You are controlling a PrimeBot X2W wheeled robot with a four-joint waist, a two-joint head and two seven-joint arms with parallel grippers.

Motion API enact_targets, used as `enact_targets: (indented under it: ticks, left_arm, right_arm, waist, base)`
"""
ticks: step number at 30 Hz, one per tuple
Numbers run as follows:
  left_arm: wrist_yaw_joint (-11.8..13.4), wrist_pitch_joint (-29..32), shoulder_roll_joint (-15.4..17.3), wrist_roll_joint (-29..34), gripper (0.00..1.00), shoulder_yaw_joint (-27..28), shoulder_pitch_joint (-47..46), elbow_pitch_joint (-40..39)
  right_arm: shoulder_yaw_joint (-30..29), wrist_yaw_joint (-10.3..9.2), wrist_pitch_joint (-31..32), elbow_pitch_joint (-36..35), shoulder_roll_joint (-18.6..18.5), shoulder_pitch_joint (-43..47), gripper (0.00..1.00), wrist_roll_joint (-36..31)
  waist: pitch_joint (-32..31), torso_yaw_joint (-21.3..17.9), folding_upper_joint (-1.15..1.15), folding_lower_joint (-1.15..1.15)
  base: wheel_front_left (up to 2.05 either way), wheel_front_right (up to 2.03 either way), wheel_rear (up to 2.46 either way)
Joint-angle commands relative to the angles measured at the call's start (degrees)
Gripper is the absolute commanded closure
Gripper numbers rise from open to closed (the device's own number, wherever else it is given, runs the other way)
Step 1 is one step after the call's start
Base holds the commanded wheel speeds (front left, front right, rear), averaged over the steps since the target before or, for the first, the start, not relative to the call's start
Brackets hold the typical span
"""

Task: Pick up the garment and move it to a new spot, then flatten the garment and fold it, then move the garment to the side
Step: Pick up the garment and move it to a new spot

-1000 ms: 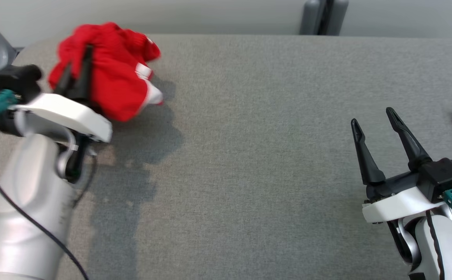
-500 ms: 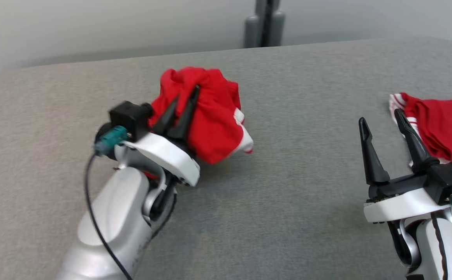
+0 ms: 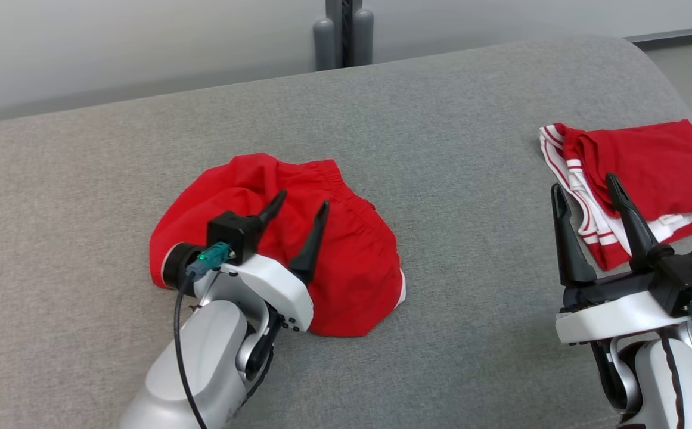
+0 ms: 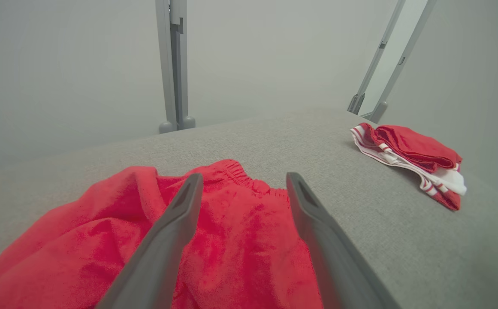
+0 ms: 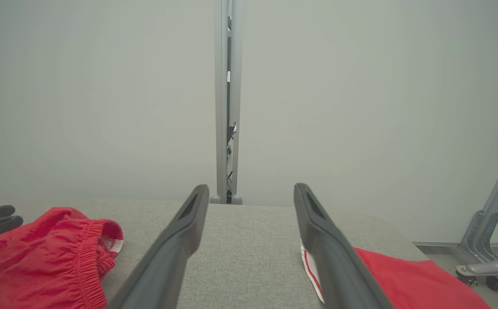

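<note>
As the garment lies ready for flattening, your left claw gapes empty over it from seven o'clock.

Left tool opened; garment released, now lying on grey surface.

left gripper: spread apart, empty, held low, tilted rightward | right gripper: spread apart, empty, pointing forward, raised
</note>
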Motion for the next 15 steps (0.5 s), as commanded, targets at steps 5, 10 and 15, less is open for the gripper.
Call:
enact_targets:
  ticks: [5, 10, 15]
  left_arm:
    - [1.56, -2.38, 1.86, -0.55, 0.00, 3.51, -0.91, -1.89]
    - [3.31, -2.90, 5.66, 0.89, 0.00, 7.73, 3.40, -8.00]
    - [3.21, -2.90, 7.10, 1.65, 0.00, 11.29, 9.10, -13.89]
  right_arm:
    - [0.20, -0.02, -0.06, 1.07, 0.15, 1.33, 0.00, 0.59]
    - [0.84, -0.02, -0.06, 3.27, 0.22, 2.47, 0.00, 1.60]
    - [1.01, -0.02, -0.06, 4.75, 0.25, 3.25, 0.00, 2.21]
  waist:
    - [-1.38, 2.80, 0.00, 0.00]
    - [-3.25, 6.67, 0.00, 0.00]
    - [-4.05, 9.29, 0.00, 0.00]
  base:
    - [0.00, 0.00, 0.00]
    - [0.00, 0.00, 0.00]
    - [0.00, 0.00, 0.00]
